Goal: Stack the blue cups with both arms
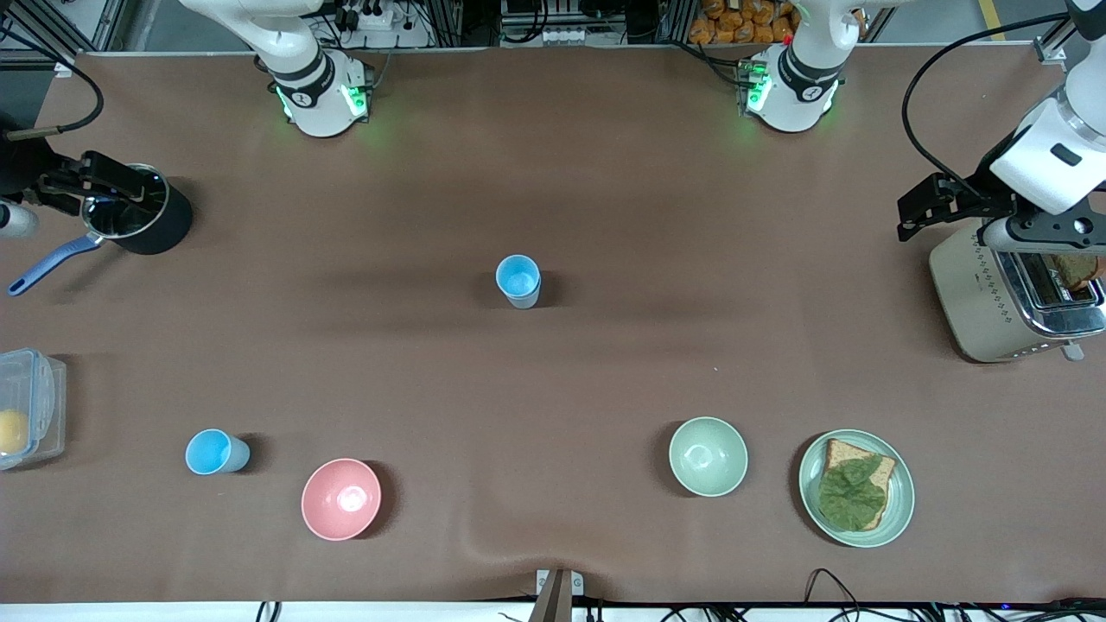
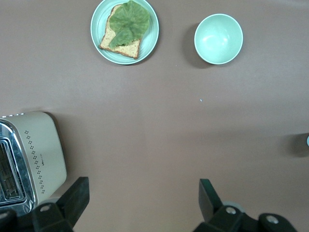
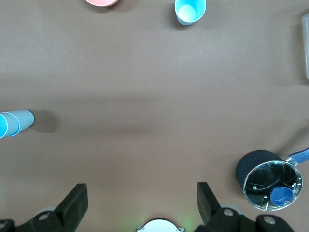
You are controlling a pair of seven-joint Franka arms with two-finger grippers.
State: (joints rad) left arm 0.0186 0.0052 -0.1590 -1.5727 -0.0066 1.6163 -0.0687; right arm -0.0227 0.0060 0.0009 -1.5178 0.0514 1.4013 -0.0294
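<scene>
We log two blue-cup sites on the brown surface (image 1: 605, 216). A stack of blue cups (image 1: 518, 281) stands upright at mid-surface, about level between the two arm bases; the right wrist view shows a double rim there, so we read it as two cups already nested, though the front view is less plain on this. A single blue cup (image 1: 216, 452) stands upright toward the right arm's end, nearer the front camera, just beside the pink bowl (image 1: 340, 498).

The right end effector (image 1: 104, 177) hangs over the black saucepan (image 1: 143, 212) at the right arm's end; its fingers (image 3: 72, 205) are spread apart and empty. The left end effector (image 1: 929, 203) hangs beside the toaster (image 1: 1007, 294) at the left arm's end; its fingers (image 2: 72, 198) are likewise spread, holding nothing. Neither is near a cup.

Handling, as we judge it: thin plastic tumblers, very light, smooth-walled and tapered, so likely to slip upward out of a side pinch and to tip at a nudge. The wall probably flexes under a hard squeeze. We would take the single cup across the upper wall just under the rim, or with one finger inside and one outside the rim, using modest force. The single cup lies on the right arm's side, so that arm seems the natural one for it.

The green bowl (image 1: 708, 455) and the plate (image 1: 899, 501) with bread and lettuce stand well apart from both cup sites.
</scene>
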